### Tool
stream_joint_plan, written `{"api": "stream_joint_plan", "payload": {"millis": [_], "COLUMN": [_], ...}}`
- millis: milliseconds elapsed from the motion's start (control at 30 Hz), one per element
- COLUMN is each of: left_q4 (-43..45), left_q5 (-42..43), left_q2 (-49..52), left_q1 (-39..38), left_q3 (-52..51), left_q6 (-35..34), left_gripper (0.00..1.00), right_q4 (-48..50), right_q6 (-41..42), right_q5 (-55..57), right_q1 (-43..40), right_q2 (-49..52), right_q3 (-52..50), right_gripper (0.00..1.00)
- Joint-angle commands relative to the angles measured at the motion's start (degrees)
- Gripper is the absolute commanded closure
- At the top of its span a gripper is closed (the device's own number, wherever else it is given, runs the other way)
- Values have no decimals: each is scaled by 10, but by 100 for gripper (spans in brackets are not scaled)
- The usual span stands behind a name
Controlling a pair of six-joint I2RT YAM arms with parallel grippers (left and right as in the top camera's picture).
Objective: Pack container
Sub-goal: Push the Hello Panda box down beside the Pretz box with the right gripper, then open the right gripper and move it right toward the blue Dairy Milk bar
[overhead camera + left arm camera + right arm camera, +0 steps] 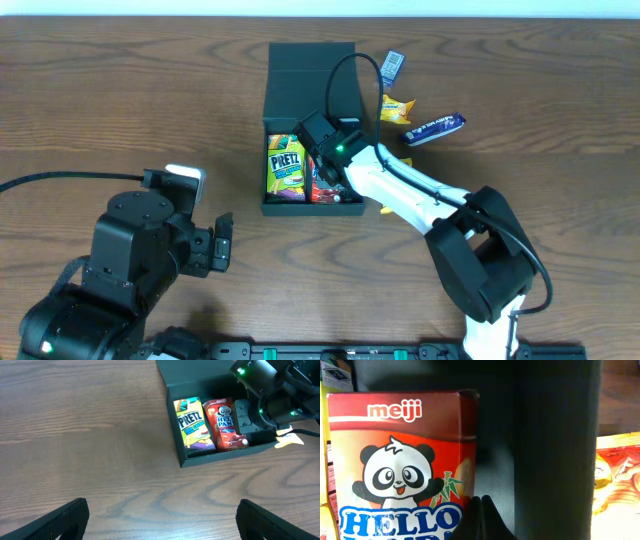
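Note:
The black container [300, 209] sits at the table's middle back with its flap lid [310, 65] open away from me. Inside lie a green-yellow Pretz box [286, 168] and a red Hello Panda box [322, 186]. My right gripper [337, 172] is down inside the container, just right of the Hello Panda box [395, 460]. Its fingers [481, 512] are pressed together and empty over the container floor [495, 435]. My left gripper [162, 515] is open and empty over bare wood, well in front and left of the container [220, 457].
Loose snacks lie right of the container: a blue-white packet [392, 65], a yellow packet [396, 107] and a dark blue bar [434, 127]. An orange-yellow packet [617, 475] lies just beyond the container's right wall. The right arm's cable arcs over the lid.

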Motion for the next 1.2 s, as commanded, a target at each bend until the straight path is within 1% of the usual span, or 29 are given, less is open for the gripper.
{"api": "stream_joint_plan", "payload": {"millis": [0,100,467,733,1067,1167], "left_q4": [-2,-2,-2,-2,-2,-2], "left_q5": [-5,-5,-5,-5,-5,-5], "left_q2": [0,0,0,0,0,0], "left_q1": [1,1,1,1,1,1], "left_q3": [-2,-2,-2,-2,-2,-2], "left_q6": [-2,-2,-3,-2,-3,-2], "left_gripper": [5,5,5,5,5,5], "right_q4": [7,14,18,4,5,-8], "right_q6": [-3,-3,-17,-33,-59,-59], "right_q5": [-2,-20,-21,-15,5,33], "right_q1": [-3,-3,-3,-3,-3,-3], "right_q2": [8,9,5,-65,-172,-195], "right_q3": [4,4,6,41,42,42], "right_gripper": [99,99,99,99,99,99]}}
